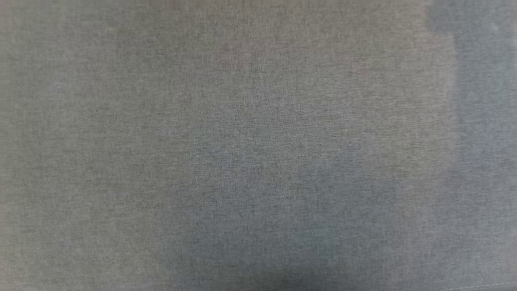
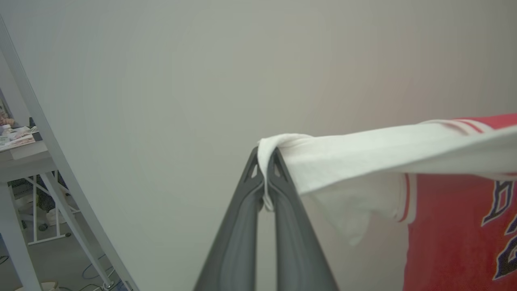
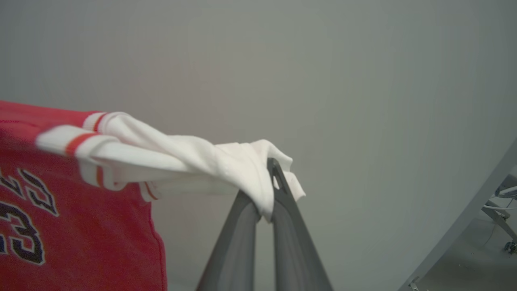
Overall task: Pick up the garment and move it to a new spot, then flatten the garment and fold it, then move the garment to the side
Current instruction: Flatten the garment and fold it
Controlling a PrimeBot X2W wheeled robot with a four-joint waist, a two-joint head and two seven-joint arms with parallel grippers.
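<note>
Left wrist view: clamped tight in the left gripper (image 2: 265, 161), a white sleeve of the garment (image 2: 444, 234), red lettered body hanging at the right before a plain pale surface (image 2: 161, 81), with a slanted grey edge (image 2: 52, 161) and a cluttered table (image 2: 24, 159) far left. Right wrist view: like pinch by the right gripper (image 3: 262, 178) on a white sleeve, cloth draped over one fingertip and hiding it. Head view: plain grey woven surface (image 1: 258, 145).

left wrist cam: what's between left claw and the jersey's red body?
In the left wrist view, only the jersey's own white sleeve, stretched from the shut left claw to the striped trim.
</note>
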